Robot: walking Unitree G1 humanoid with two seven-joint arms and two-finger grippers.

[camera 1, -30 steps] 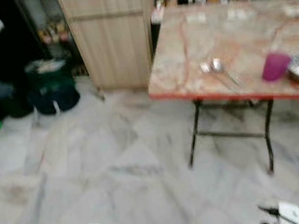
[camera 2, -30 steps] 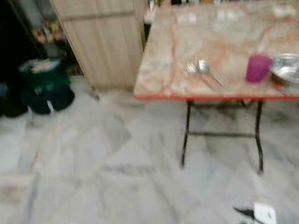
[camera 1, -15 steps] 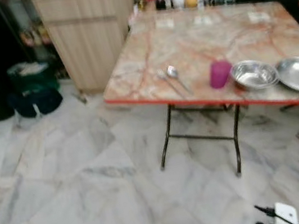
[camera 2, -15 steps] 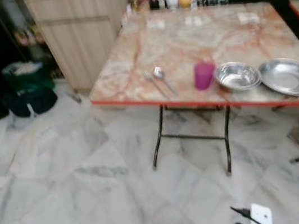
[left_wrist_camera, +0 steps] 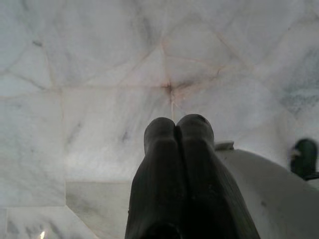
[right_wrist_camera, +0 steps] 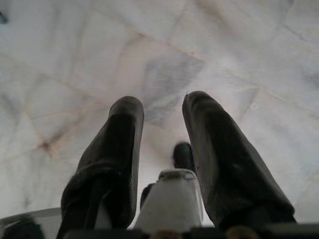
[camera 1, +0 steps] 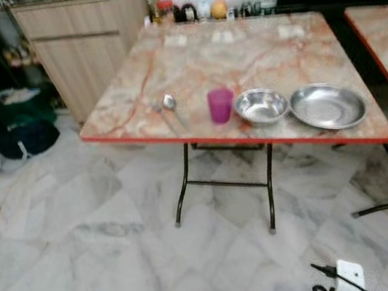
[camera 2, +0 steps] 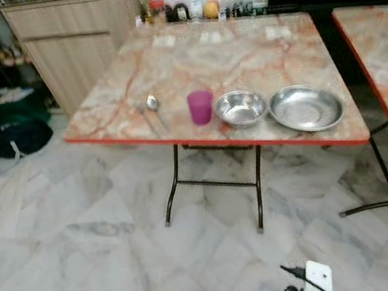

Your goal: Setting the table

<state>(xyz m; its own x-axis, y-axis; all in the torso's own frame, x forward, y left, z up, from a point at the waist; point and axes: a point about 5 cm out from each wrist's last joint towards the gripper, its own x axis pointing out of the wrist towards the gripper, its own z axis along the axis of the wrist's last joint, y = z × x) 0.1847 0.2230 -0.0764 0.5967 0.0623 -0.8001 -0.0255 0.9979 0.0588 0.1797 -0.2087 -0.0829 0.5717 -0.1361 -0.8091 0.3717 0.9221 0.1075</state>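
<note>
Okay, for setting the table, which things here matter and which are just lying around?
For the job: spoon, fork, purple cup, steel bowl, steel plate, all on the marble table.
Lying about: bottles and jars, wooden cabinet, dark bags.

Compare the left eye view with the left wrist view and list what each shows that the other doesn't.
Left eye view: the folding table carrying a fork and spoon, a purple cup, a steel bowl and a steel plate, with a wooden cabinet behind.

Left wrist view: the left gripper, its two black fingers pressed together, pointing down and holding nothing.

Both: the white marble floor.
</note>
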